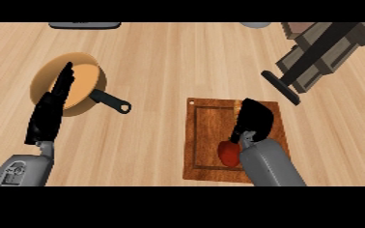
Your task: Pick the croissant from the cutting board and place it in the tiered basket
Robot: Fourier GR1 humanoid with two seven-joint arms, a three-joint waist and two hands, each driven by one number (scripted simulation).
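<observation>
**Ana:** Nearest to us are the two grey forearms coming up from the lower edge. On the right one, the right hand [254,118] hangs over the cutting board [206,140], fingers pointing away and drawn together in a dark mass. Are they wrapped round anything?

**Ben:** I can't tell. The hand is seen from behind, and whatever lies under its palm is hidden. What does show is a reddish lump [229,153] on the board, just beside the wrist. It looks more red than a croissant should, so I take it for a pepper, not the task's item.

**Ana:** So it is on the wood, not lifted?

**Ben:** As far as I can judge, yes; it sits by the wrist, not between the fingers. The pick seems under way.

**Ana:** And the left hand [51,107]?

**Ben:** Open, fingers straight and pointing up, resting at the left, overlapping the tan pan [84,79] (its black handle sticks out toward the board). It holds nothing.

**Ana:** Further off?

**Ben:** On the counter [178,58], at the upper right, stands a dark framed structure, probably the tiered basket [321,53], well apart from the board. A grey slab [84,25] and a pale round thing [255,24] sit at the far edge.

**Ana:** So carry and placing are left.
</observation>
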